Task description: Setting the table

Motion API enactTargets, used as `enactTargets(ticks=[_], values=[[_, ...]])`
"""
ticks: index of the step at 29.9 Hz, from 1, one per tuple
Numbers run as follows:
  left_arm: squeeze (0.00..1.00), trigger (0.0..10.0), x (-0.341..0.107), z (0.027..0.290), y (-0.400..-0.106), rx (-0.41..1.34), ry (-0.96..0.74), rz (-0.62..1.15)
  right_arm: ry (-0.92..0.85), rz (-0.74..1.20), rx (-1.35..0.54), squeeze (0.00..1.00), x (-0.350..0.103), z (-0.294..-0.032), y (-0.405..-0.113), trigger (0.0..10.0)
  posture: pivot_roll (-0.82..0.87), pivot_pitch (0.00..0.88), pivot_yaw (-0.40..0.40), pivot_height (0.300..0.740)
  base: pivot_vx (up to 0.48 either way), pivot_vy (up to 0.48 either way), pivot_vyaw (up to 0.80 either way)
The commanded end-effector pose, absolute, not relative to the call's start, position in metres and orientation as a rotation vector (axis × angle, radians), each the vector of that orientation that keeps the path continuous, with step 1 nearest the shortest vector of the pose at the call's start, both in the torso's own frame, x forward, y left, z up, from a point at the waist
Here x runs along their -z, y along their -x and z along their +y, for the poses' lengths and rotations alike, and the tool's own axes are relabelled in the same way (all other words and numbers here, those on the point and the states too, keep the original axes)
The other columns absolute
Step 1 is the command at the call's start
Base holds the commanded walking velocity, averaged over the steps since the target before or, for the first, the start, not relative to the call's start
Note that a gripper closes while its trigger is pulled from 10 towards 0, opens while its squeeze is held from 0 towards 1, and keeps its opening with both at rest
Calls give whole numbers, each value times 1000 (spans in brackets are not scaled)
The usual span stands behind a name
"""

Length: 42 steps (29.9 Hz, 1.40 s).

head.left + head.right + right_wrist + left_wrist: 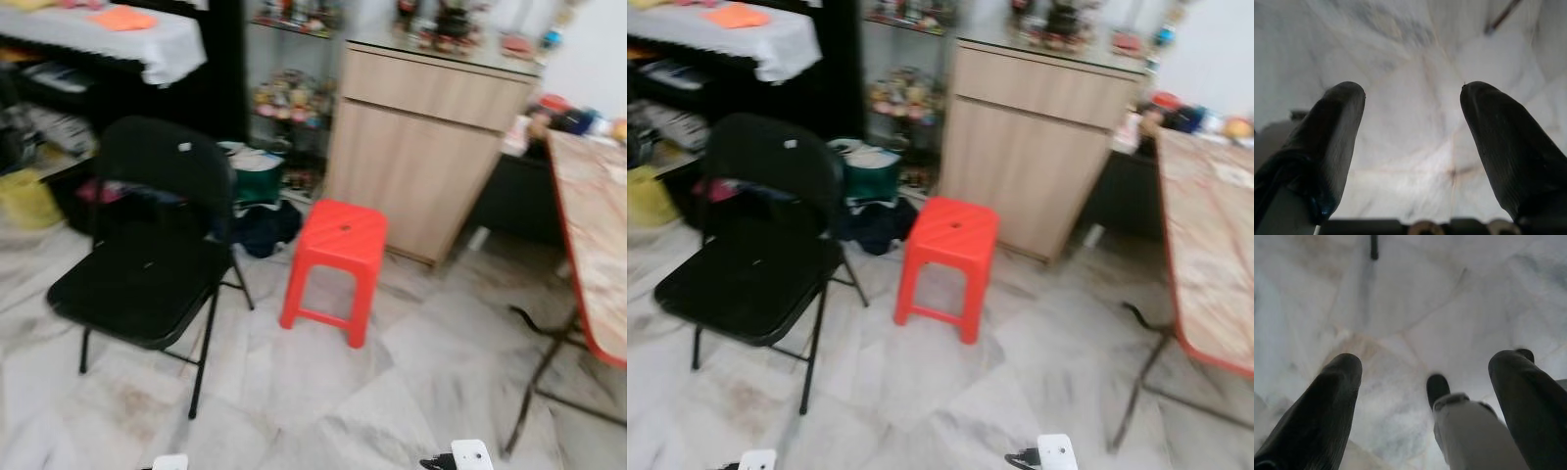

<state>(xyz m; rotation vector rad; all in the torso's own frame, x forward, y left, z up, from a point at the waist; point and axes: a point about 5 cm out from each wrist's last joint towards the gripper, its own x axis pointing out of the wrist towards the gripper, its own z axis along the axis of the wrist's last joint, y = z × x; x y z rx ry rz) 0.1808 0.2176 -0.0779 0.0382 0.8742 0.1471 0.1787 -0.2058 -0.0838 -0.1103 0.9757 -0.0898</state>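
Progress: we judge the task barely begun; we see no tableware in either gripper, and nothing laid on the visible part of the surface (598, 245).
Remaining: by our reading, everything; items are yet to be found, carried and laid out.
Surface: it stands at the right edge of the scene, a flat top with a mottled pink-brown marbled pattern, a red rim and thin dark metal folding legs; only its near-left part shows.
Far end of surface: a blurred cluster of coloured objects (573, 117) lies beyond it; we cannot tell what they are.
Left gripper (1425, 377): hangs low over the floor, its two black ribbed fingers spread wide, holding nothing.
Right gripper (1413, 98): likewise low over the floor, fingers spread apart and empty.
Floor (323, 392): glossy pale marble tiles with grey veining and faint brownish joints.
Chair (147, 255): black folding type at the left, padded matte seat and back, thin black tube frame.
Stool (336, 269): red moulded plastic, square ribbed top, four splayed legs, standing between chair and surface.
Cabinet (426, 147): light wood-grain panels, far centre, with a glossy top carrying small blurred items.
Image quality: the head views are blurred, so we cannot vouch for fine detail.
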Motion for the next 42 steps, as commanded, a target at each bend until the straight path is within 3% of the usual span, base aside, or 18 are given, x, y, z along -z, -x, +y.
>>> enactTargets(ticks=[1, 20, 31, 42], values=[[0, 10000, 75, 234, -183, -100, -15, 924, -151, 934, 89, 0, 75, -185, -204, 10000, 79, 0, -6, 740, 0, 0, -744], [0, 10000, 75, 236, -182, -155, 33, 918, -176, 912, 117, 0, 73, -185, -208, 10000, 75, 0, -7, 740, 0, 0, -739], [0, 10000, 77, 237, -177, -116, -29, 937, -179, 907, 124, 0, 73, -182, -207, 10000, 73, 0, 8, 740, 0, 0, 0], [0, 10000, 80, 238, -170, -120, -35, 961, -176, 906, 120, 0, 73, -182, -208, 10000, 78, 0, 4, 740, 0, -480, 0]])
